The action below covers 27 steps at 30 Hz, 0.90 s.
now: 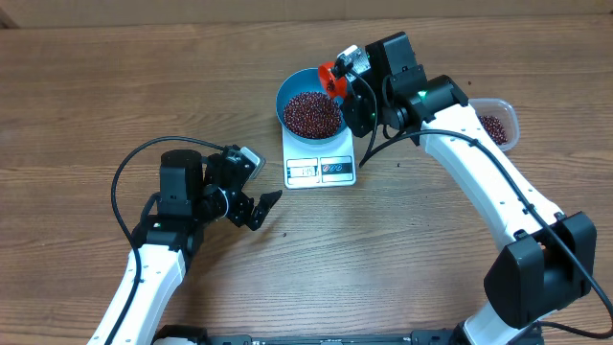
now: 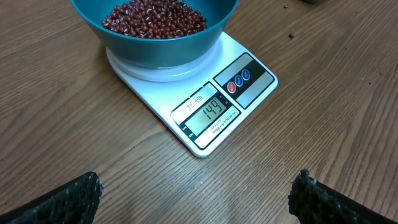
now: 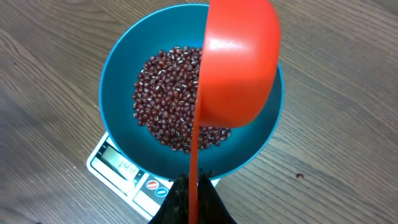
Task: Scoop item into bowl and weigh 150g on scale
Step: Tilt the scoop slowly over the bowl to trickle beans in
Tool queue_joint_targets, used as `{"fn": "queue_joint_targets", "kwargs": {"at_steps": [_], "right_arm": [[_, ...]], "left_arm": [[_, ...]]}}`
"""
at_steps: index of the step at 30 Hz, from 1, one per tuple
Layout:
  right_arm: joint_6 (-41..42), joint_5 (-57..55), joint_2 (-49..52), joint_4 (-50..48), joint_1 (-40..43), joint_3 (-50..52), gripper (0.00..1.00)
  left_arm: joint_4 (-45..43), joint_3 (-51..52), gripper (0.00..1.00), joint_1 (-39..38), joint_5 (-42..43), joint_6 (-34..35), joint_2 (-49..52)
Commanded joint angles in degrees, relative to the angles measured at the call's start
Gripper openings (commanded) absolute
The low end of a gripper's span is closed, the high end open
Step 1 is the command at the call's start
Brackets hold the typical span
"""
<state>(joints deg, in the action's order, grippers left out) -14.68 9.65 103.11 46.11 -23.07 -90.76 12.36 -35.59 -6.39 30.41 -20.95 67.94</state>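
Red scoop (image 3: 239,62) tipped above teal bowl (image 3: 115,93) of red-brown beans (image 3: 165,106).

- Overhead view: fixed above, looks straight down on the worktop (image 1: 144,86); the farthest view, with the whole scene in frame.
- Left wrist view: low, near the worktop, faces forward and down at the scale (image 2: 205,118) front; close.
- Right wrist view: directly above the bowl (image 3: 118,81), looks steeply down; closest.
- All three views share bowl and scale.

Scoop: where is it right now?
Overhead view, top centre: the red scoop hangs over the right rim of the teal bowl, held by the right fingers.
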Motion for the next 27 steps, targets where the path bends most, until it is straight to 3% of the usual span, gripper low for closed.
{"fn": "queue_joint_targets", "kwargs": {"at_steps": [1,19,27], "right_arm": [[1.4,0.9,-1.8,-0.2,0.0,-1.6,0.04],[1.1,0.3,-1.8,-0.9,0.0,-1.6,0.04],[-4.5,-2.3,-1.8,-1.5,-0.1,-1.6,0.04]], "left_arm": [[-0.2,-0.2,1.00,-0.4,0.5,0.6,0.2],[-0.2,-0.2,1.00,-0.4,0.5,0.6,0.2],[-0.2,-0.2,0.99,-0.4,0.5,0.6,0.2]]}}
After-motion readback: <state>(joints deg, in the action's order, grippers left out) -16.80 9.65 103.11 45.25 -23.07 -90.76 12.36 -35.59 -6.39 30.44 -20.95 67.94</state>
